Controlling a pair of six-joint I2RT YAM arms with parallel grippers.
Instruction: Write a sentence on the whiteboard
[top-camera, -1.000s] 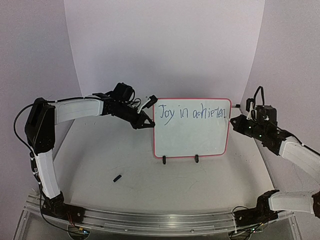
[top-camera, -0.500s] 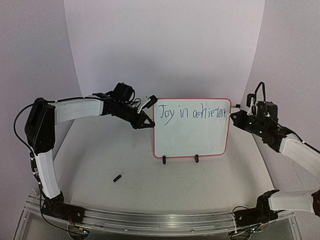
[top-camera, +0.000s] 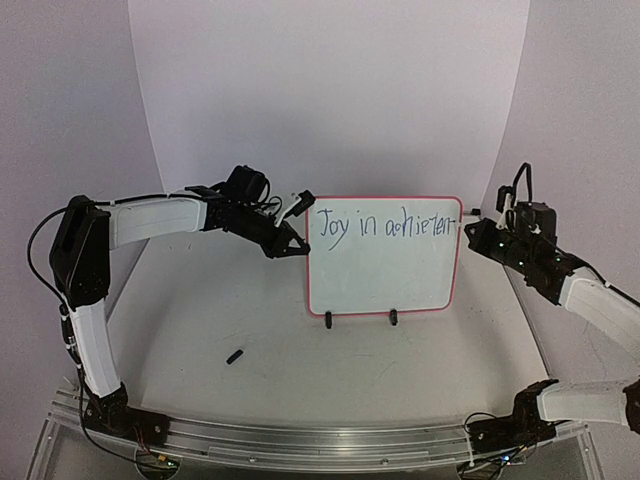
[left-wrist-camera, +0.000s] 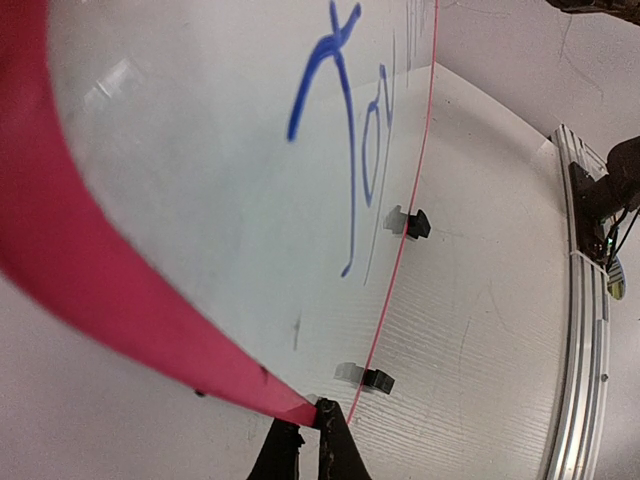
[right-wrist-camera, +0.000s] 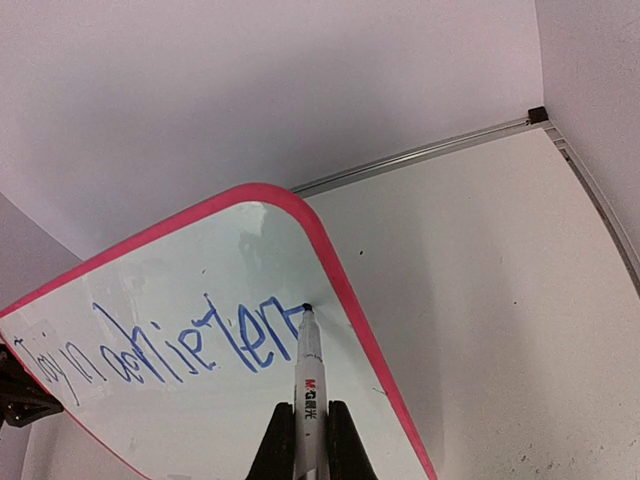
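Note:
The whiteboard (top-camera: 385, 285) stands upright on two black clip feet (top-camera: 328, 320) at the table's middle. The sentence (top-camera: 385, 227) runs in blue along its top, starting "Joy in". My left gripper (top-camera: 297, 243) is shut on the board's left pink rim (left-wrist-camera: 100, 290); its jaws (left-wrist-camera: 308, 440) pinch the rim's edge. My right gripper (top-camera: 478, 238) is shut on a white marker (right-wrist-camera: 311, 375). The marker's tip touches the board (right-wrist-camera: 200, 430) at the end of the last blue letter (right-wrist-camera: 270, 335), close to the right rim.
A small black cap (top-camera: 235, 356) lies on the table at the front left of the board. An aluminium rail (top-camera: 300, 435) runs along the near edge. A white backdrop (top-camera: 330, 100) curves up behind the board.
My right gripper has shifted slightly up and to the right with the marker at the board's right edge. The last blue stroke looks a little longer. The left arm and board have not moved.

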